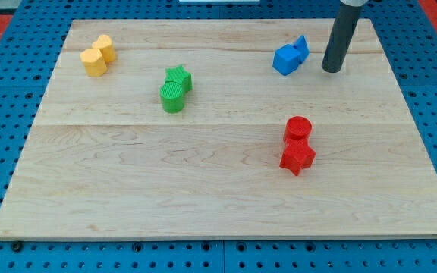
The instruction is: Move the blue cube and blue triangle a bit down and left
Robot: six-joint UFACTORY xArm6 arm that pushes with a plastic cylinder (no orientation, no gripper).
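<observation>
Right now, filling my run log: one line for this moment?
my tip right of blue pair, apart | blue cube touching blue triangle | push not started

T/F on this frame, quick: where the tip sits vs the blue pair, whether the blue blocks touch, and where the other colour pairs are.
1. My tip is to the view's right of the blue cube. True.
2. My tip is pressed against the blue triangle. False: a narrow strip of board shows between them.
3. The blue cube and blue triangle sit side by side, touching. True.
4. The two red blocks are at the view's top left. False: they are at the lower right of centre; the two yellow blocks hold the top left.
5. The two green blocks lie to the view's left of the blue pair. True.
</observation>
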